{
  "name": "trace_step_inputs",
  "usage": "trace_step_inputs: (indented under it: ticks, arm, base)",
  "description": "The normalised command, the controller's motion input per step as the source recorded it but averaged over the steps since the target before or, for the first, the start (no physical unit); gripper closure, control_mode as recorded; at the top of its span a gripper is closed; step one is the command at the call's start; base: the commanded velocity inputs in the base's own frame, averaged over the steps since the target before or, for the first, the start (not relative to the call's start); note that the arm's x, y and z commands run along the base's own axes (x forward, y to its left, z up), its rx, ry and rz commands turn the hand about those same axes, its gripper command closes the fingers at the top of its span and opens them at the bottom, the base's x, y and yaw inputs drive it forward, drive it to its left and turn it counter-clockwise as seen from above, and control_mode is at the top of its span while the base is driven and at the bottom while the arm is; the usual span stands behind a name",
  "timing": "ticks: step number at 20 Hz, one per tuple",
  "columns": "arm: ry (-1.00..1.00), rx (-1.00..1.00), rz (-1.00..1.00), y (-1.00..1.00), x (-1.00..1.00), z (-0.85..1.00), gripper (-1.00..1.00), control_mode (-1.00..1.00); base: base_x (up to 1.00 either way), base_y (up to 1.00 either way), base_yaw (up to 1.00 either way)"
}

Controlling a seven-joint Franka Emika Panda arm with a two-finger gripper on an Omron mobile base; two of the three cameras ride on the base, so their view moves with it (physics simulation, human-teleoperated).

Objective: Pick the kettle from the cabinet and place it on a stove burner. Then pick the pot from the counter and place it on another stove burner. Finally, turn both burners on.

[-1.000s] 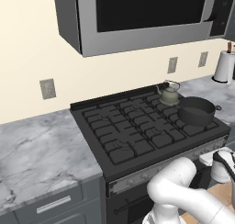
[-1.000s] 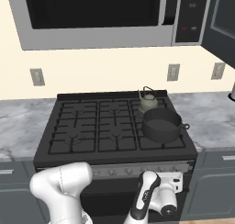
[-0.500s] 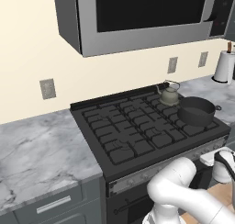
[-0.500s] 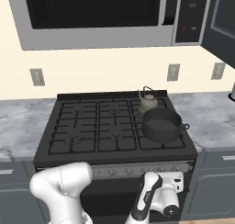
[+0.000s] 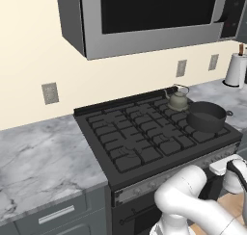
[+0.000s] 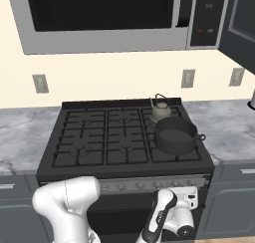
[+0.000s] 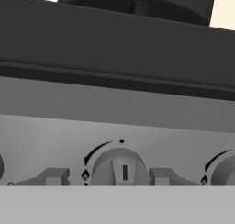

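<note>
Two dark finger tips [image 7: 55, 177] flank a round grey stove knob [image 7: 119, 169] at bottom centre of the hand view, spread to either side; contact unclear. Above: black gas cooktop [image 6: 99, 137], wide dark charcoal pot [image 6: 174, 136] front right, small grey-olive kettle [image 6: 160, 110] just behind.

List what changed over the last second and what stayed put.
Little shows: the claw sits low at the stove front, its fingertips flanking a round grey knob; any closing can't be seen. The squat grey-olive kettle and wide charcoal pot stayed on the black grates.
</note>
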Motion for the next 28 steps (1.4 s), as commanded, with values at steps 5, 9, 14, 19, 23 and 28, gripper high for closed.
trace_step_inputs:
  ticks: [5, 9, 14, 19, 23, 28]
  arm:
    - [-0.01, 0.00, 0.00, 0.11, 0.03, 0.00, 1.00, -1.00]
    - [0.00, 0.00, 0.01, 0.00, 0.00, 0.00, 1.00, -1.00]
    - [0.00, -0.01, 0.00, 0.00, 0.00, 0.00, 1.00, -1.00]
    - [0.00, -0.10, 0.01, 0.00, 0.00, 0.00, 1.00, -1.00]
    - [0.00, -0.14, 0.02, 0.00, 0.00, 0.00, 1.00, -1.00]
    - [0.00, -0.14, 0.02, 0.00, 0.00, 0.00, 1.00, -1.00]
  base:
    - [0.00, 0.00, 0.00]
    - [0.00, 0.00, 0.00]
    - [0.00, 0.00, 0.00]
    - [0.00, 0.00, 0.00]
    - [0.00, 0.00, 0.00]
    - [0.00, 0.00, 0.00]
